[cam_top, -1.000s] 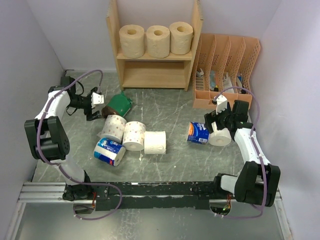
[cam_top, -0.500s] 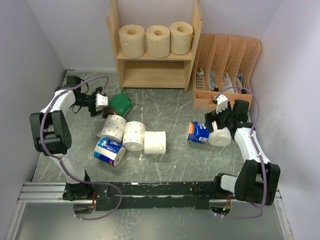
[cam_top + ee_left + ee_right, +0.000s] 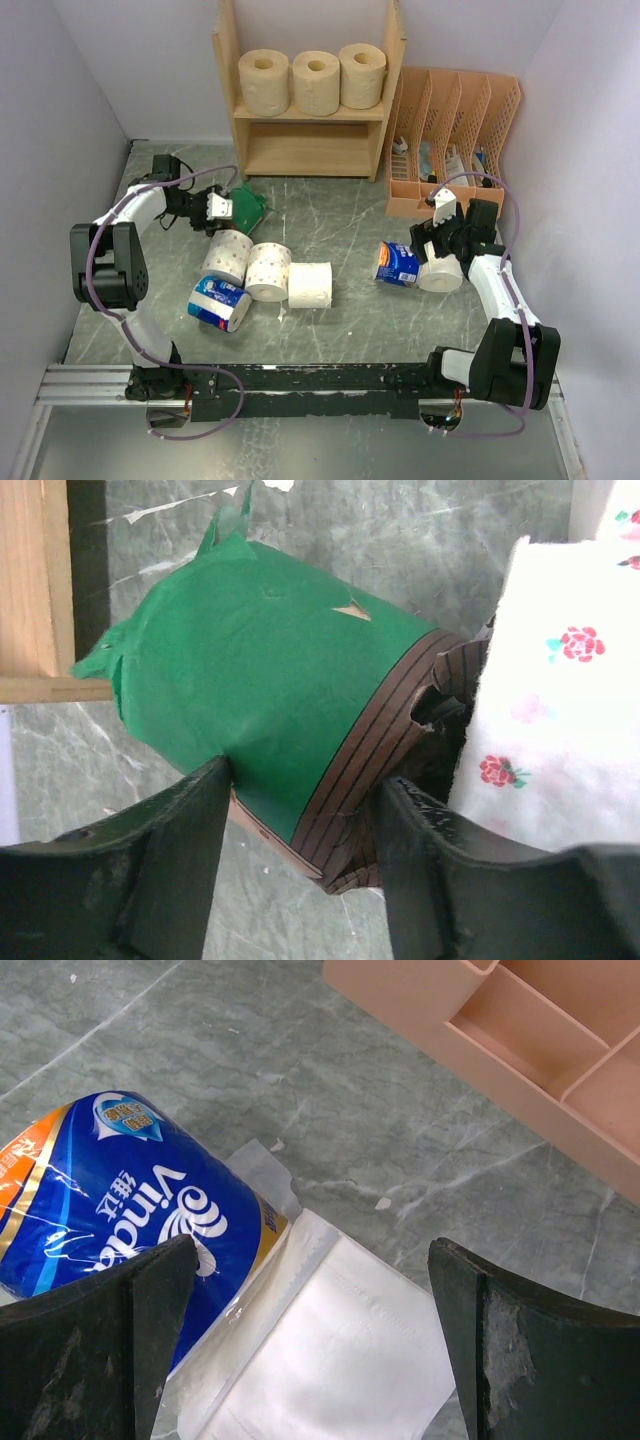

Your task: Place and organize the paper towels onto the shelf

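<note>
The wooden shelf (image 3: pixel 310 152) stands at the back with three tan rolls (image 3: pixel 316 80) on its upper tier. My left gripper (image 3: pixel 217 207) is closing on the brown end of the green-and-brown roll (image 3: pixel 246 204), which lies on the table; in the left wrist view its fingers (image 3: pixel 190 850) are on both sides of that roll (image 3: pixel 270 690). My right gripper (image 3: pixel 437 250) is open over a white roll (image 3: pixel 441 275) that lies beside a blue-wrapped roll (image 3: pixel 397 264). In the right wrist view the white roll (image 3: pixel 340 1360) sits between the open jaws, and the blue roll (image 3: pixel 110 1200) is by the left finger.
Two dotted white rolls (image 3: pixel 228 256), a white roll (image 3: pixel 268 270) (image 3: pixel 310 285) and a second blue roll (image 3: pixel 218 303) lie in the middle left. One floral roll (image 3: pixel 560 700) touches the green one. A peach file organizer (image 3: pixel 450 130) stands at the back right.
My left gripper has moved right to the green-and-brown roll and narrowed onto its end; the roll shifted slightly right. The right arm has barely moved.
</note>
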`<state>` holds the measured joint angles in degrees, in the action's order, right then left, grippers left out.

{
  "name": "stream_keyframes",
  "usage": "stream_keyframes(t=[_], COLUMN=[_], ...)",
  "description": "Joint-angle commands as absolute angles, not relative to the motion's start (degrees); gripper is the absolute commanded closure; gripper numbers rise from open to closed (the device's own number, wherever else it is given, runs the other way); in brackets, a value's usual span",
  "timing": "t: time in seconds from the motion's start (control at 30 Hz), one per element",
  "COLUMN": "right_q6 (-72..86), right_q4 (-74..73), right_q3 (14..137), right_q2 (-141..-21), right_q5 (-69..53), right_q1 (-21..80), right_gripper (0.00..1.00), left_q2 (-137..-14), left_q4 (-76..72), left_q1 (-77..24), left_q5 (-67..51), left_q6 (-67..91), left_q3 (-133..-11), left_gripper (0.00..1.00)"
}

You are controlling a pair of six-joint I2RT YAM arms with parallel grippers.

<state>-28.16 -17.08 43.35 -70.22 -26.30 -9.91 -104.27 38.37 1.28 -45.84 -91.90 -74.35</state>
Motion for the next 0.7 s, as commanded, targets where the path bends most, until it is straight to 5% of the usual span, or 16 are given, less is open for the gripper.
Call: stream_keyframes(t=[0.0, 0.1, 0.2, 0.43, 0.67], right_q6=[-29.29, -29.23, -28.93, -28.59, -28.33], right_q4=[-21.22, -20.94, -20.51, -19.76, -19.27], right_q3=[41.48, 41.4, 41.23, 40.87, 40.56], right_q2=[-71.05, -70.81, -70.5, -69.98, -69.4], right_q5=[-22.22, -21.82, -21.36, -20.32, -19.96], right_q1=[-10.55, -10.55, -10.52, -10.54, -10.54], right_gripper=[0.0, 0.0, 0.0, 0.0, 0.0], left_q2=[-103.1, -102.06, -101.16, -97.4, -99.01], left_q4=[36.83, 35.92, 35.48, 41.82, 49.13], left_q1=[-0.76, -1.89, -3.13, -4.3, -4.31], left_q5=[-42.59, -40.61, -39.07, -36.52, -35.26], left_q6=[-91.96, -90.79, -88.05, -81.9, -60.07], left_q3=[-72.06, -70.41, -69.81, -77.67, -102.87], left_gripper=[0.42, 0.57, 0.9, 0.93, 0.93])
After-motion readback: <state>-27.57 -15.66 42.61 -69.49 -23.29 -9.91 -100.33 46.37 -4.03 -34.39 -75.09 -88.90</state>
